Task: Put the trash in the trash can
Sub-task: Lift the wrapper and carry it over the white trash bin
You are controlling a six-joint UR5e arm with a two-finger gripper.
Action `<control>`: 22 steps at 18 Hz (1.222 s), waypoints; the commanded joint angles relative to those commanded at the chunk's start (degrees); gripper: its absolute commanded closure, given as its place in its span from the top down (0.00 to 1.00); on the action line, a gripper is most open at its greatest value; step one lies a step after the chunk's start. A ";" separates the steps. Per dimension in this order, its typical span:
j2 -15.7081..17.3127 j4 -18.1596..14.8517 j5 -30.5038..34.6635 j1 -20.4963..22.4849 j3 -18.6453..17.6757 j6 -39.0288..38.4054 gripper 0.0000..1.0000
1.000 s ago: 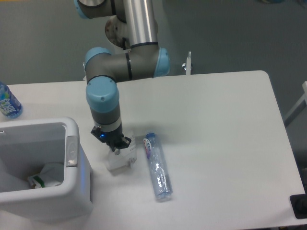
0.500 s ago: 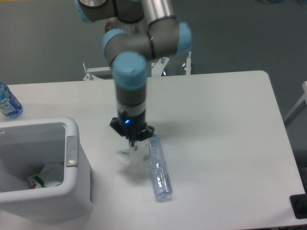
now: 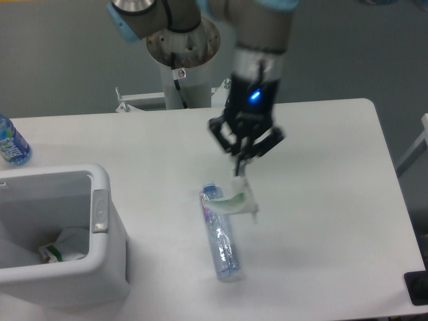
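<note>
A: Two pieces of trash are in your view. The crumpled white-clear plastic wrapper (image 3: 237,200) hangs below your gripper (image 3: 242,159), pinched at its top by the jaws, which are closed on it. It dangles in the air above the white desk (image 3: 321,167), with its lower edge just over the cap end of the long flattened clear plastic bottle with the red-blue label (image 3: 219,234).

B: And the bottle?

A: It lies flat on the desk, running from near the middle down toward the front edge, cap end pointing away from you.

B: Where is the bin from there?

A: The large white rectangular plastic trash can (image 3: 110,267) stands at the front left corner of the desk, well apart from your gripper. Its small grey tab (image 3: 99,210) faces the bottle. Inside it you can see some crumpled white material with a bit of green on it (image 3: 61,246).

B: Anything else on the desk?

A: An upright blue-labelled water bottle (image 3: 11,142) stands at the far left edge, behind the bin. Your arm's base column (image 3: 182,50) rises behind the desk, and a blue light (image 3: 253,94) glows on the wrist above the jaws.
</note>
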 joint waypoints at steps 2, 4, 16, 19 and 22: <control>-0.09 0.00 -1.59 0.80 1.85 -4.22 0.00; -0.26 0.26 -1.86 0.63 2.91 -7.04 0.00; 0.00 0.62 -7.84 -10.88 2.65 -17.34 0.00; -1.31 0.70 -7.84 -14.83 3.26 -17.16 0.00; -2.28 0.79 -7.84 -19.31 2.74 -16.81 0.00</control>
